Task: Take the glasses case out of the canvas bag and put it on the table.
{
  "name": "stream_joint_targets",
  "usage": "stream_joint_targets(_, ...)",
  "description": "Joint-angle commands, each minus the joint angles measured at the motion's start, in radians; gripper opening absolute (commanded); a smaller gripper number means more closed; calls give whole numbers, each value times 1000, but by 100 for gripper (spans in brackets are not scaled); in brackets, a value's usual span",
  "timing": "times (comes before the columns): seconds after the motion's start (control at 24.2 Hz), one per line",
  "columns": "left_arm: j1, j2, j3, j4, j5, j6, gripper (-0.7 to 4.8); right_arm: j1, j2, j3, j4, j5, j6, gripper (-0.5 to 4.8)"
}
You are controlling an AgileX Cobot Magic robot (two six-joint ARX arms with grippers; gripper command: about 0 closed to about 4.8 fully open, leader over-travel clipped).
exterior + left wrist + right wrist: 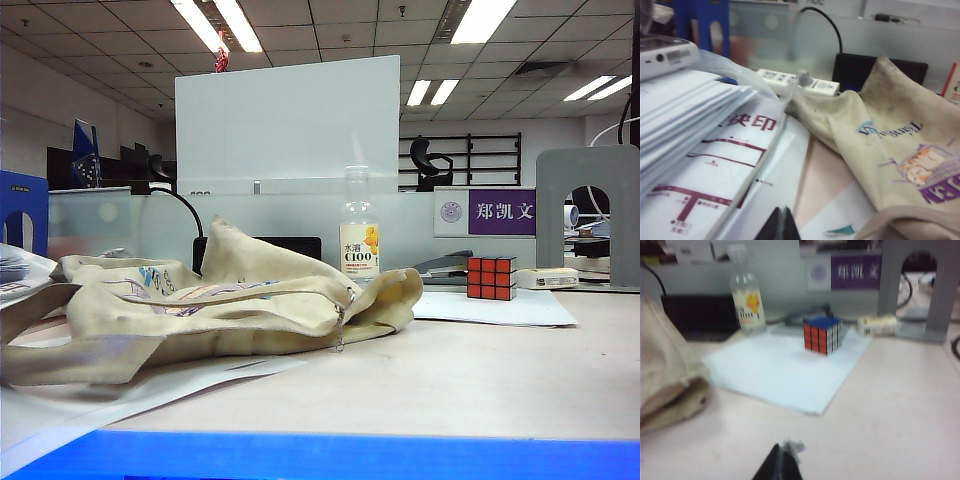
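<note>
Both grippers sit pinched shut and empty: the left gripper [781, 226] low over the stacked white papers [700, 125] beside the canvas bag [230, 300], the right gripper [780, 465] over bare table [890, 405], facing the Rubik's cube [822, 334] on its paper sheet [785, 370]. Neither arm shows in the exterior view, so both look pulled back. No glasses case is visible; presumably it lies inside the slumped bag, whose mouth faces right.

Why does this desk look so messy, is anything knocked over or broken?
Nothing looks broken or spilled. The canvas bag lies slumped on the table; the bottle and Rubik's cube stand upright. Both grippers, left and right, are shut, away from the bag.
</note>
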Motion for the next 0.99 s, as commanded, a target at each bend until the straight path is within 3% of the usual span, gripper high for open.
stream_joint_targets(0.04,-2,1,1,9,8,-2,-6,0,0,-3,-5,32,9,-6)
stream_joint_targets(0.21,-2,1,1,5,43,0,-5,0,0,-3,-1,91,115,-6)
stream_joint_targets(0.33,-2,2,1,1,85,-3,-5,0,0,-3,1,81,135,-6)
stream_joint_targets(0.41,-2,2,1,26,176,-92,-5,0,0,0,22,46,196,-6)
stream_joint_targets(0.45,-5,9,2,92,257,-255,-1,0,0,15,18,-2,214,-6)
stream_joint_targets(0.54,-50,40,13,172,288,-360,26,0,1,56,-31,-93,238,-6)
stream_joint_targets(0.7,-214,272,143,164,219,-229,57,2,4,167,-175,-219,265,-6)
stream_joint_targets(0.74,-248,351,183,159,196,-184,128,2,4,189,-191,-222,290,-6)
stream_joint_targets(0.79,-300,492,261,137,123,-106,276,1,10,220,-216,-246,340,-6)
stream_joint_targets(0.83,-326,588,319,118,64,-50,349,2,17,240,-233,-277,375,-6)
stream_joint_targets(0.87,-355,766,431,82,-31,51,461,1,43,273,-271,-361,419,-6)
stream_joint_targets(0.99,-346,1071,655,-27,-121,152,479,2,89,327,-282,-539,426,-6)
